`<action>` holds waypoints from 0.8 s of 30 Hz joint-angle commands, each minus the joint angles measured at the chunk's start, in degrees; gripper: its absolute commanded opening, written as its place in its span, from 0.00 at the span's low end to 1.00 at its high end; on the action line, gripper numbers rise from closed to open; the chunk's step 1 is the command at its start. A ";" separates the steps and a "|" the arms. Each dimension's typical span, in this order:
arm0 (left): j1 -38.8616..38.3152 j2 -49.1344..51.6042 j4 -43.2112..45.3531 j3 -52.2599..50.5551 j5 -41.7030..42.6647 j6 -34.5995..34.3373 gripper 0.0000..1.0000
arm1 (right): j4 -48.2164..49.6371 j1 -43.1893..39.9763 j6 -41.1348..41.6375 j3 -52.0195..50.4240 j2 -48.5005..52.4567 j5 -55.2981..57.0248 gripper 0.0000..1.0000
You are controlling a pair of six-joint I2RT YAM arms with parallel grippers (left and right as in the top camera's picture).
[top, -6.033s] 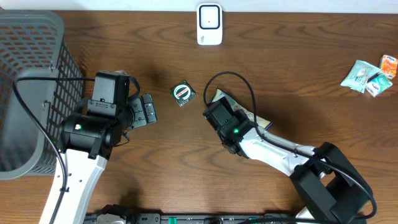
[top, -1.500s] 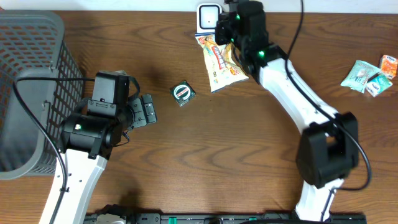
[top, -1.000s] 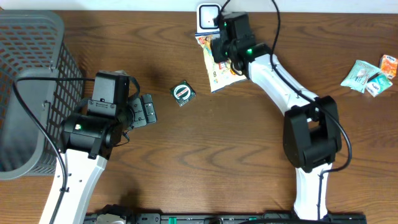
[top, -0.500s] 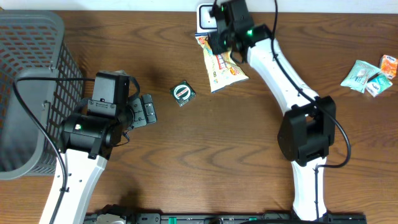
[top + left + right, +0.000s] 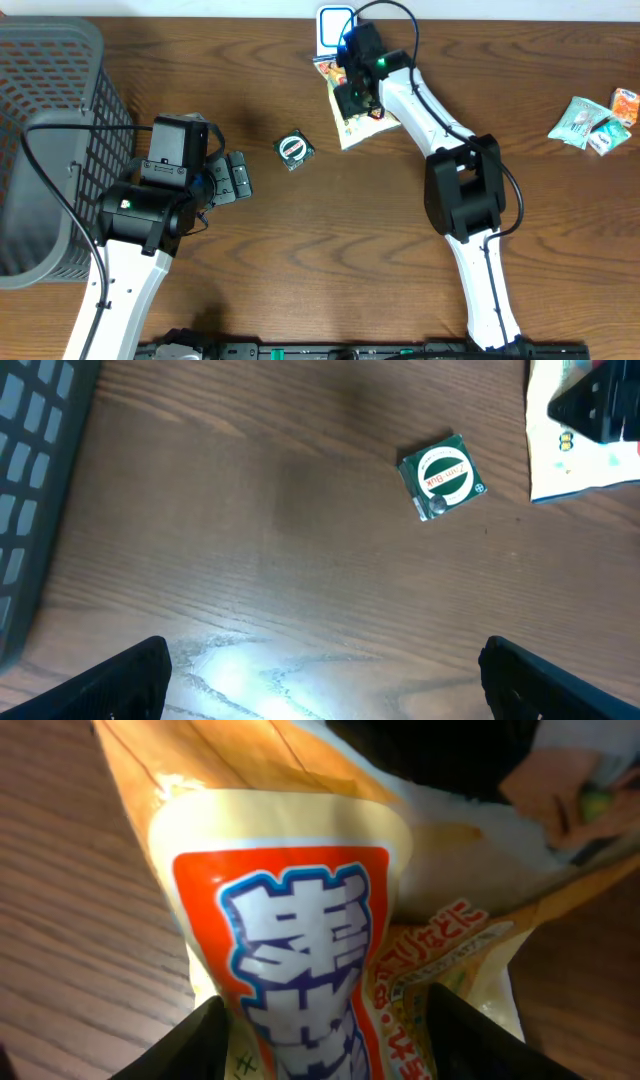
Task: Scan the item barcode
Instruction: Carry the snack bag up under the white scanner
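One basket (image 5: 60, 35), one scanner (image 5: 330, 25), one snack bag (image 5: 360, 128), one green packet (image 5: 294, 150), three small packets (image 5: 578, 120).

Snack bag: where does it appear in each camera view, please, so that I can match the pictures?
Overhead: the snack bag lies at top centre, just below the white scanner.
Left wrist: the bag is in the top right corner, partly cut off.
Right wrist: the bag fills most of the picture.
Shared landmark: the small green packet, left of the bag in the overhead and left wrist views; absent from the right wrist view.
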 commanded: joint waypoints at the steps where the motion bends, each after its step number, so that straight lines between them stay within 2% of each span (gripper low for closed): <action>1: 0.09 0.11 0.00 0.50 0.09 -0.52 0.98 | -1.99 0.00 -0.28 0.31 0.72 1.18 0.53; 3: 0.09 0.11 0.00 0.50 0.09 -0.52 0.98 | -2.64 0.00 -0.28 0.28 1.11 1.18 0.37; 5: 0.09 0.11 0.00 0.50 0.09 -0.52 0.98 | -2.71 0.02 -0.26 0.28 1.11 1.18 0.08; 6: 0.09 0.11 0.00 0.50 0.09 -0.52 0.97 | -2.60 0.07 -0.24 0.33 1.05 1.18 0.01; 14: 0.09 0.11 0.00 0.52 0.09 -0.52 0.98 | -0.61 0.09 3.19 1.09 -5.40 1.64 0.01; 19: 0.09 0.11 0.00 0.50 0.09 -0.52 0.98 | 5.60 -0.11 4.04 1.11 -13.11 1.62 0.01; 24: 0.09 0.11 0.00 0.52 0.09 -0.52 0.98 | 12.81 -0.07 4.04 1.11 -16.37 1.57 0.01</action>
